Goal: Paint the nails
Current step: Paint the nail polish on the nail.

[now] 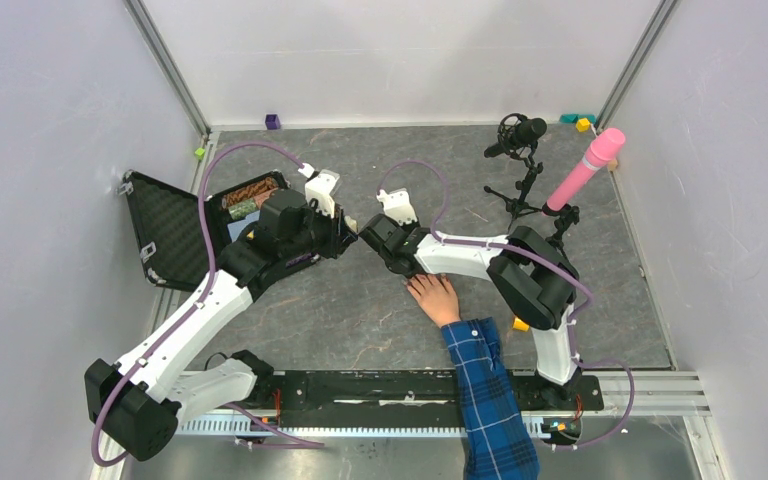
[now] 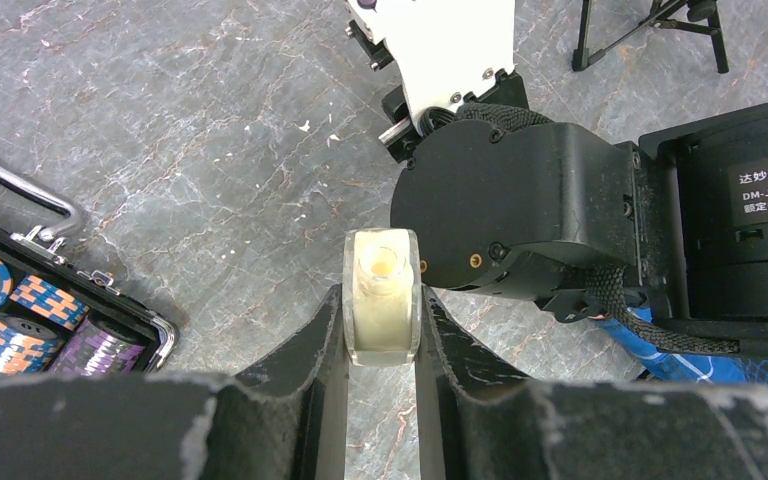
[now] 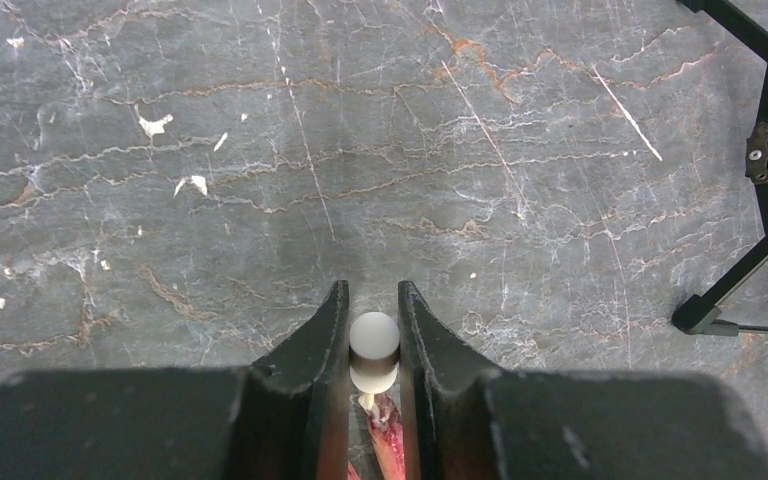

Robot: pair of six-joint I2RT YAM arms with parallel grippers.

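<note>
- nails (image 1: 416, 284) on the plaid-sleeved hand (image 1: 437, 299) rest just beside your right tool (image 3: 372, 289), which pinches a white-capped brush (image 3: 374, 342).
- your left tool (image 2: 381, 294) pinches the small open bottle (image 2: 382, 312).

Sleeve (image 1: 488, 400) blue plaid; tabletop (image 1: 360, 310) grey marbled; bottle (image 2: 382, 300) cream-white; brush cap (image 3: 374, 340) white

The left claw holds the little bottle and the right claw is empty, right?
Not quite. The left gripper does hold the small bottle, but the right gripper is not empty: the right wrist view shows it shut on a white cap.
</note>
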